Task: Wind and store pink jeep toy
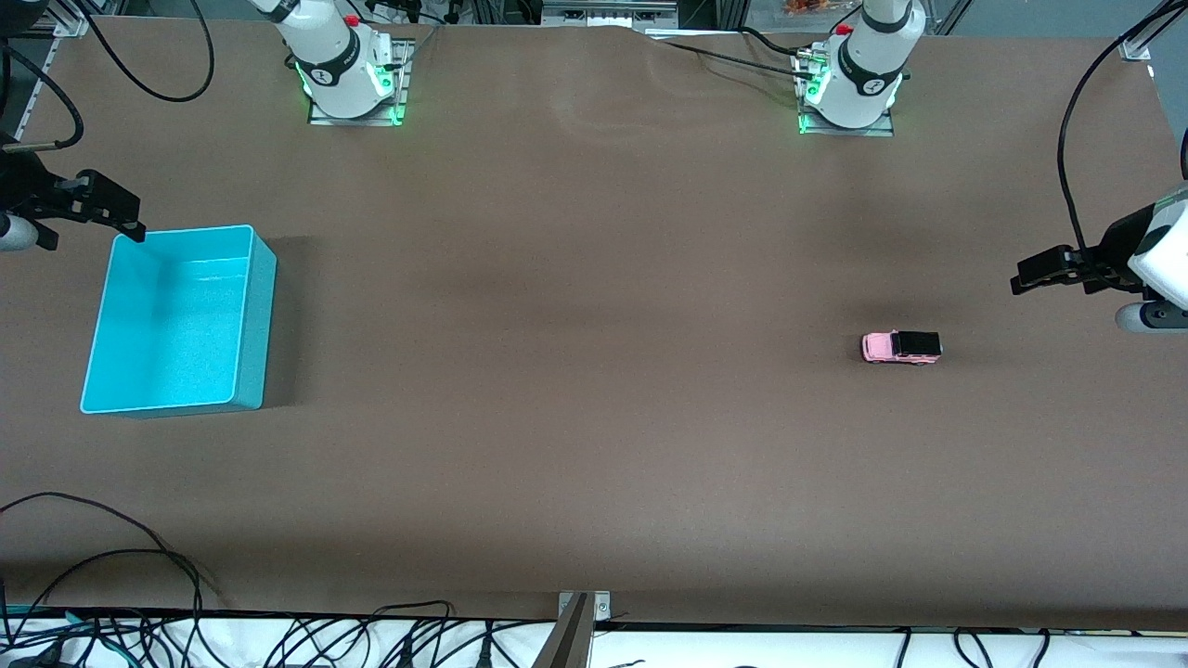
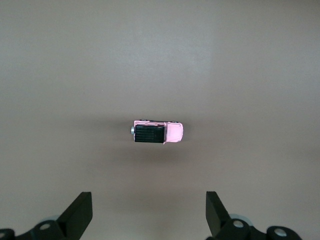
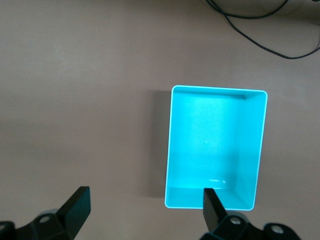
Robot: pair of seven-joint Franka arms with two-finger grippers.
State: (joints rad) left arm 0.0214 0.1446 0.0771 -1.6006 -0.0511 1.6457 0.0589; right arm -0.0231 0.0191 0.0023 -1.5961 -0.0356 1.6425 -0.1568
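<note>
1. At the left edge of the front view, the right hand [image 1: 111, 209] hung high above the upper corner of the turquoise bin [image 1: 176, 320], its fingers spread apart with nothing between them. This arm waited.
2. The turquoise bin sat at the left of the front view, on the brown bench [image 1: 575, 371], and the right wrist view showed it empty [image 3: 215, 150].
3. The pink jeep toy [image 1: 901, 347] stood on its wheels at the right of centre in the front view, alone on the bench and well apart from the bin.
4. At the right edge, the left hand [image 1: 1044, 274] hovered above the bench, up and to the right of the jeep, fingers wide apart and holding nothing; its wrist view showed the jeep [image 2: 158, 132] at mid-frame.
5. Risks, as I judged them: the jeep was tiny and rolled freely, so a slightly off-centre pinch could have nudged it away or tipped it. Once wound, releasing it carelessly could have sent it running off. The long carry to the bin gave a weak grip room to fail.
</note>
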